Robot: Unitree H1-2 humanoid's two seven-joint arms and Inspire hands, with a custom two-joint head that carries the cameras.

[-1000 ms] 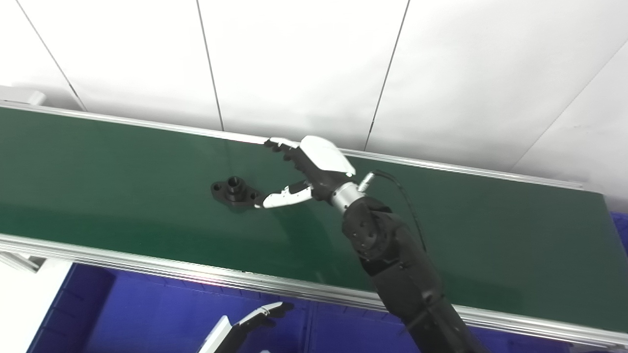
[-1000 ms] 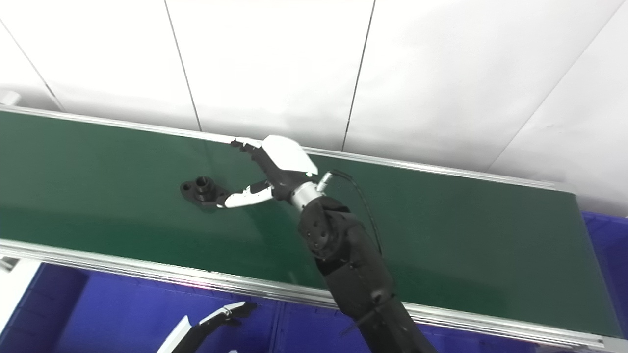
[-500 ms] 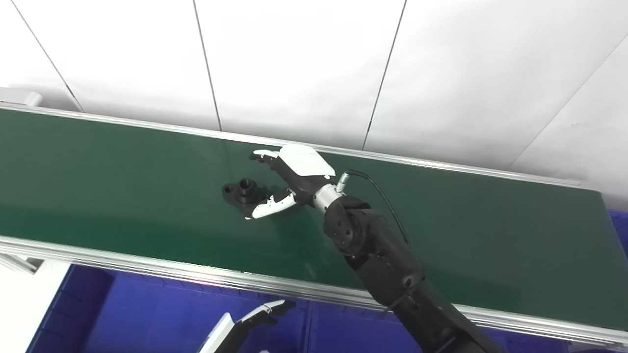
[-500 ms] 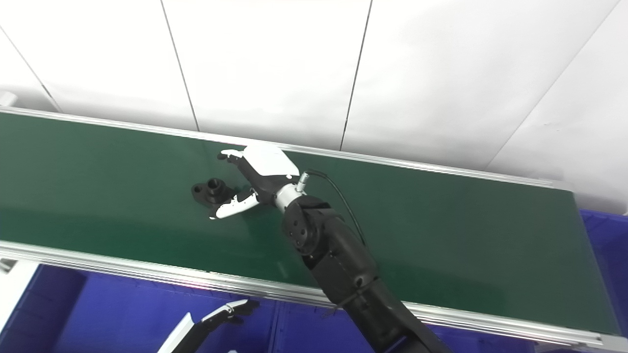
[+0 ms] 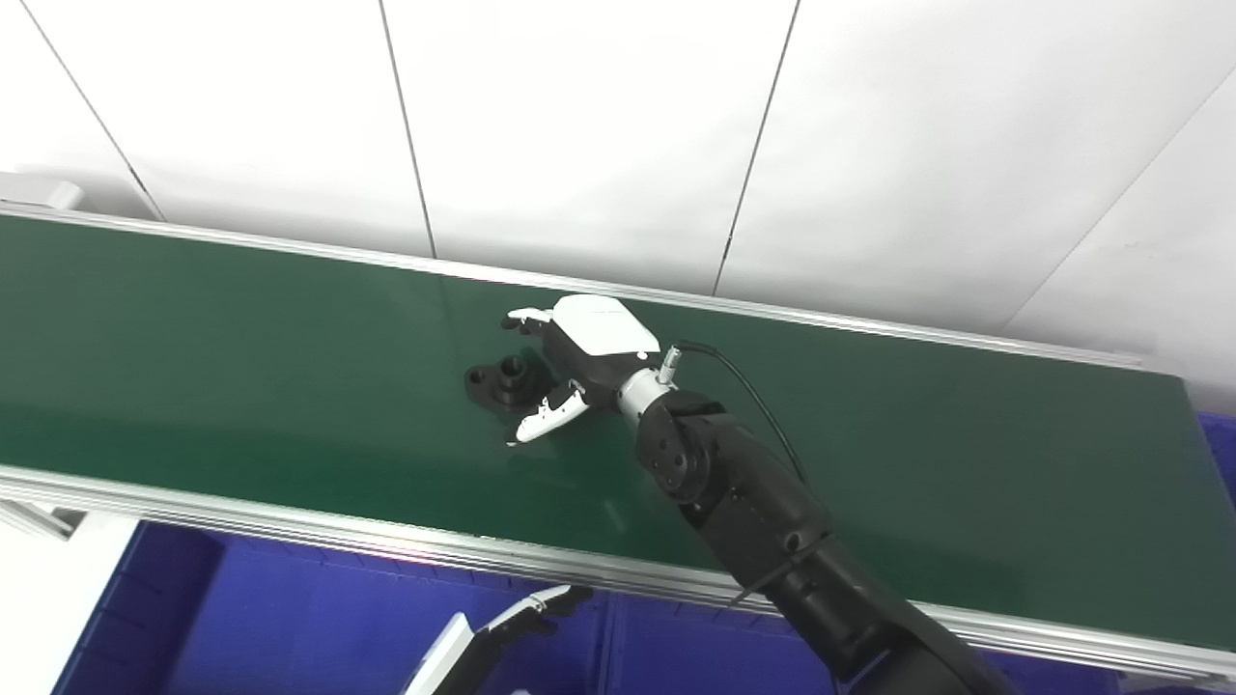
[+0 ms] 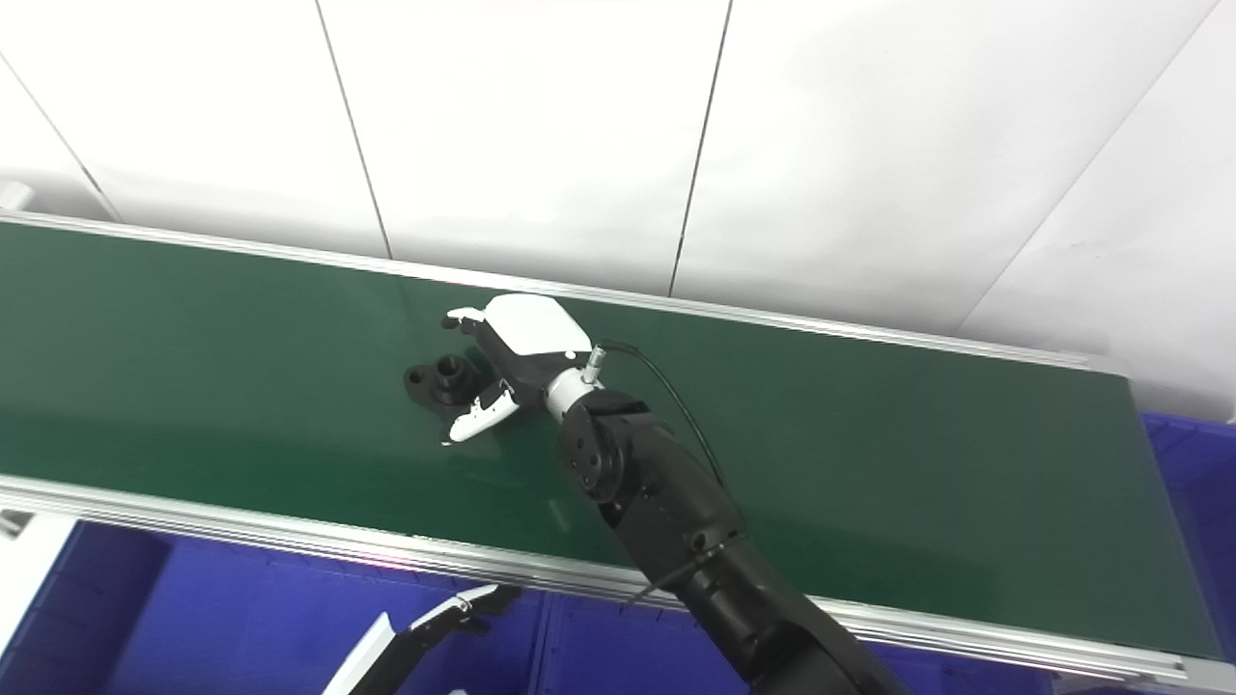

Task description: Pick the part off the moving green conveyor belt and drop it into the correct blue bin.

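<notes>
Right hand [image 5: 577,359]: low over the green conveyor belt [image 5: 241,347], fingers and thumb spread apart, holding nothing; black flanged part [image 5: 502,378] lies on the belt just before its fingertips, between thumb and fingers, contact not discernible. Left hand [image 5: 521,618]: below the belt's near rail, over the blue bin [image 5: 290,618]; only partly visible, so its state cannot be told.

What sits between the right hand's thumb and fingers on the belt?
The black part, on the green belt, bracketed by the open right hand; clearest in the left eye view.

Bare belt [image 5: 241,338] l. of part [image 5: 502,376]
</notes>
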